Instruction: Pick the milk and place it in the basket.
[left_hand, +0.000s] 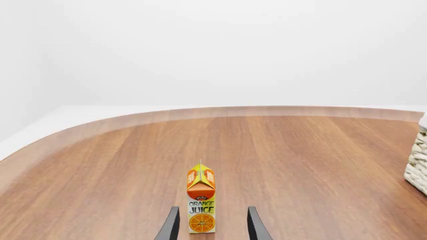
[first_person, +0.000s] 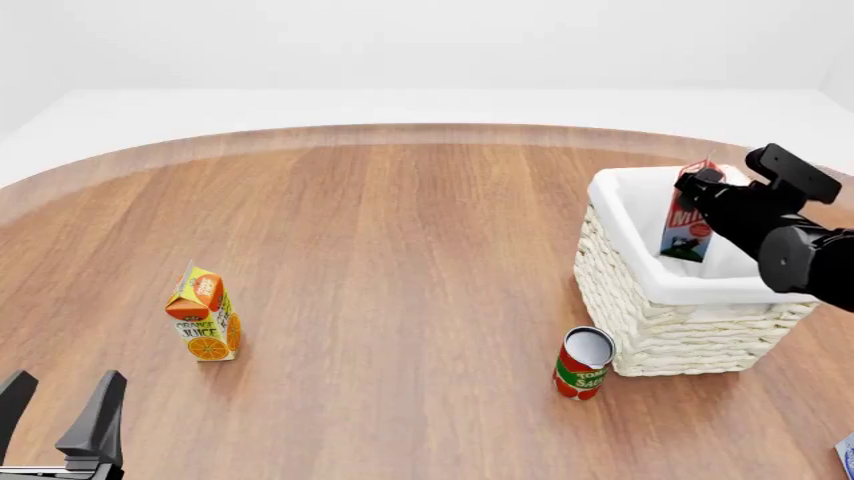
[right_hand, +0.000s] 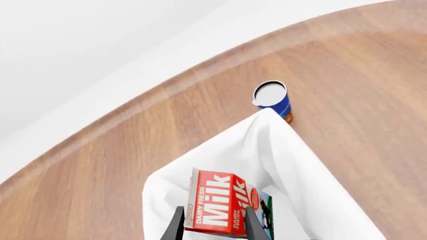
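Observation:
The milk (first_person: 689, 224), a red-topped carton with a blue-and-white lower part, is tilted over the opening of the white wicker basket (first_person: 663, 332) at the right. Its lower end is below the liner's rim. My right gripper (first_person: 698, 192) is shut on the milk near its top. In the right wrist view the fingers clamp the milk (right_hand: 223, 205) above the white liner (right_hand: 283, 150). My left gripper (first_person: 56, 405) is open and empty at the near left. In the left wrist view it (left_hand: 213, 212) frames the far-off juice carton.
An orange juice carton (first_person: 203, 315) stands at the left, also seen in the left wrist view (left_hand: 201, 205). A red tomato-sauce can (first_person: 583, 363) stands just in front of the basket. A blue can (right_hand: 273, 100) stands by a basket corner.

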